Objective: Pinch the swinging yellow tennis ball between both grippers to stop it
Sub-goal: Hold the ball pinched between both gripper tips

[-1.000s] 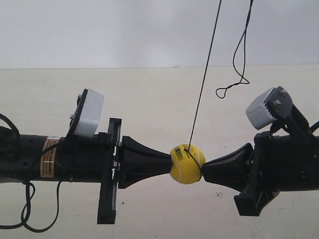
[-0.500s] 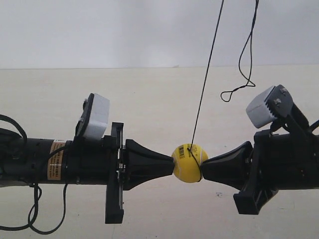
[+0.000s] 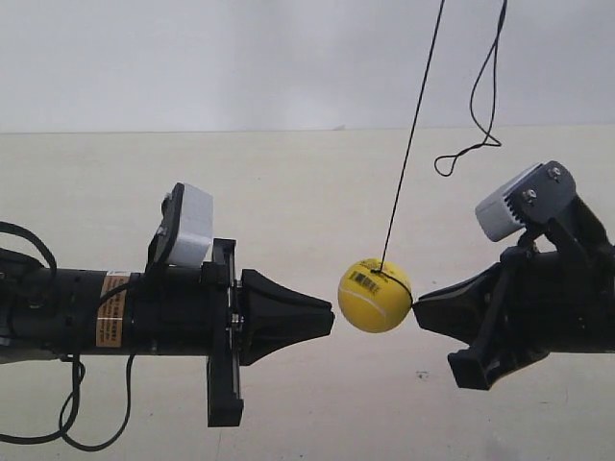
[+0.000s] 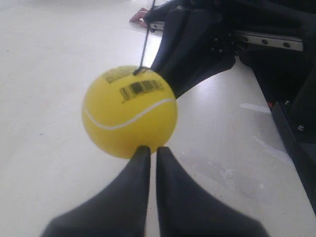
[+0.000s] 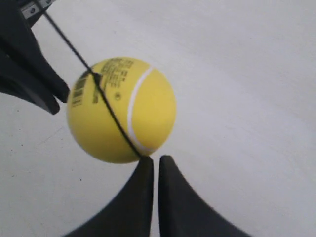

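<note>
The ball (image 3: 376, 295) hangs in the air above the bench (image 3: 288, 192) on a thin black string (image 3: 408, 154), between the two grippers. The barcode sticker (image 3: 363, 280) sits on the upper part of the ball. It faces the arm at the exterior view's left, and the left wrist view shows it head-on, so that arm is the left one.

The left gripper (image 3: 330, 317) points level at the ball. Its jaws are drawn together to a narrow slit, with nothing between them. In the exterior view its tip stands just beside the ball with a sliver of bench showing between. In the left wrist view the tip (image 4: 149, 149) meets the ball's edge, so I cannot tell for sure whether they touch. An orange label (image 3: 113, 307) is on this arm and a white camera (image 3: 187, 226) sits above it.

The right gripper (image 3: 419, 307) comes in from the other side, tilted downward. Its jaws are also closed to a thin slit and hold nothing. Its tip (image 5: 152, 159) lies against the ball where the string runs down over the white seam (image 5: 132, 108). A grey-white camera (image 3: 514, 202) is mounted above it.

The string leans toward the exterior view's right as it rises. A loose loop (image 3: 476, 144) of it dangles beside it, in front of the pale wall (image 3: 192, 58).
</note>
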### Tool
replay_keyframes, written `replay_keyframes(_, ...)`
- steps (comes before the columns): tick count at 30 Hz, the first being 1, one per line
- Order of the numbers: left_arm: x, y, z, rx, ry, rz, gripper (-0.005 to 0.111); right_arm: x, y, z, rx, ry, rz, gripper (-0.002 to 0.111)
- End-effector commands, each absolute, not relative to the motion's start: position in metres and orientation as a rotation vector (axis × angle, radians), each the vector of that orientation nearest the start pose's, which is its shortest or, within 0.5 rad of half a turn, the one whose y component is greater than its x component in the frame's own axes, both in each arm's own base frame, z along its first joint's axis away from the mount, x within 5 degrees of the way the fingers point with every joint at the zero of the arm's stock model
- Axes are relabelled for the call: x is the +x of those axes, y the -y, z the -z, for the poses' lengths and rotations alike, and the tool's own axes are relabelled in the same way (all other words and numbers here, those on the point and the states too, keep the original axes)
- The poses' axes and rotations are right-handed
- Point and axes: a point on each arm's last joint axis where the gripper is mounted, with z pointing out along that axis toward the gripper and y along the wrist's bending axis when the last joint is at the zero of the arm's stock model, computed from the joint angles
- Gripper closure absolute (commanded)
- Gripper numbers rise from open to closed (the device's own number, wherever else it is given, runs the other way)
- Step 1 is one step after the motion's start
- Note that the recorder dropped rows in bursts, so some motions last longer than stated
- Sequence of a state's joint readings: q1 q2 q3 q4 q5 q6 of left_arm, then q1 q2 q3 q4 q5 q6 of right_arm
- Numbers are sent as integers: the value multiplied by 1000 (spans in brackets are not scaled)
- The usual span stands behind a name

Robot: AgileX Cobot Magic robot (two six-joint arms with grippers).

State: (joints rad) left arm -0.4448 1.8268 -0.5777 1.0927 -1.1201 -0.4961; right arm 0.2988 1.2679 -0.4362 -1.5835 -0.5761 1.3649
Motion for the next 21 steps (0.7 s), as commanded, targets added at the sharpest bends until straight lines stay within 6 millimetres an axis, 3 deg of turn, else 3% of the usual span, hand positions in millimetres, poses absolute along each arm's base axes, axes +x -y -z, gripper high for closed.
replay_keyframes(1,221,188,-145,1158,-1548,1069,102,180,-112,-200,-868,-2079,-780,108)
replay_keyframes(21,219,189,-148,1147,-1504,1112,102,178,-116,-204,-893,-2032,-845,108)
